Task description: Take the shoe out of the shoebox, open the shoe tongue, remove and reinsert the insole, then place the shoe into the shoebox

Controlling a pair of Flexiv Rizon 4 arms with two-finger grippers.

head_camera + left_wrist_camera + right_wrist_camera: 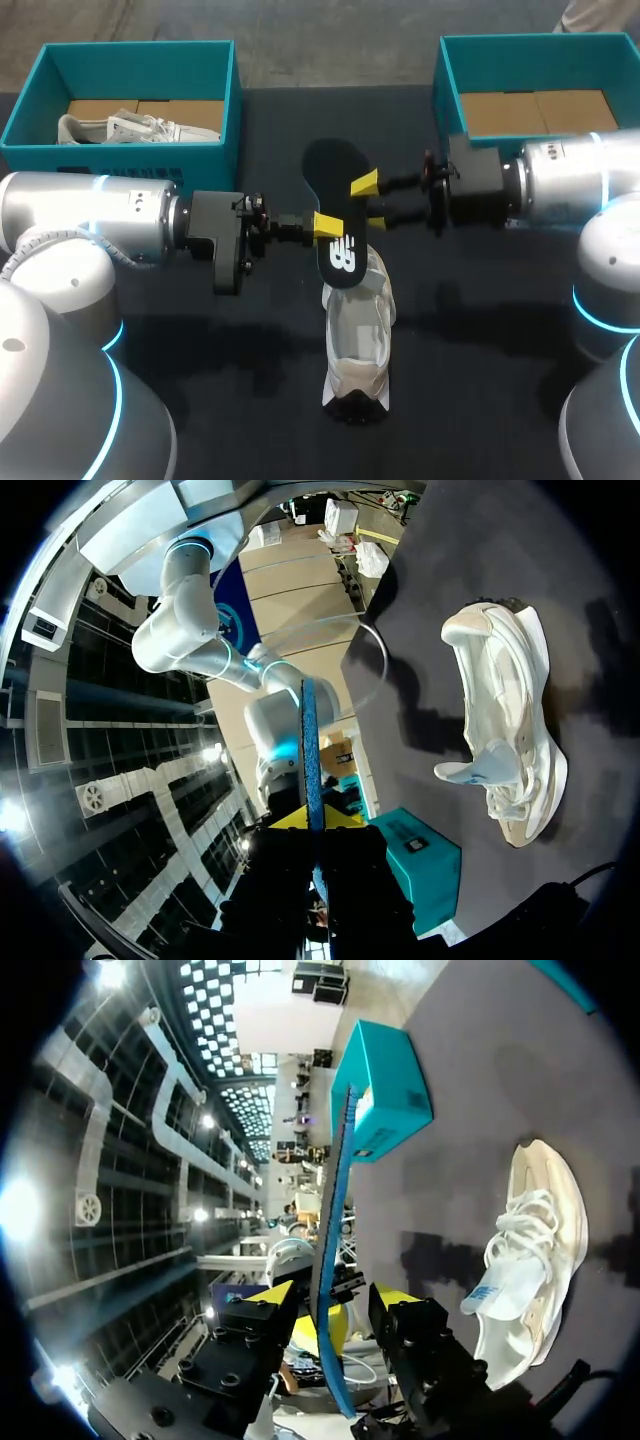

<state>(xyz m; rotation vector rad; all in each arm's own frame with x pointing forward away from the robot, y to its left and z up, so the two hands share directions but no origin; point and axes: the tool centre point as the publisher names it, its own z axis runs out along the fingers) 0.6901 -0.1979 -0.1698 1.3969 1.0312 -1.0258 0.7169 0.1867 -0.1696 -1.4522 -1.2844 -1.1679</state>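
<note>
Above the middle of the counter [200,350], the insole [335,180] is out of the shoe [360,330] and pinched edge-on in your left gripper [327,226]. Your right gripper [370,203] stands wide, one finger on either side of it (no contact visible). The step looks to be a second grip: close the right gripper on the insole while the left holds it still. The left shoebox [130,52], holding a second shoe [110,128], and the right shoebox [440,70] stand well apart, so neither obstructs.

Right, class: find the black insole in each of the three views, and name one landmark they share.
Head view: insole mid-table, above the white shoe.
Left wrist view: insole edge-on, clamped in the left gripper.
Right wrist view: insole edge-on, between the open fingers of the right gripper.
Shared landmark: the shoe, lying beside it.
</note>
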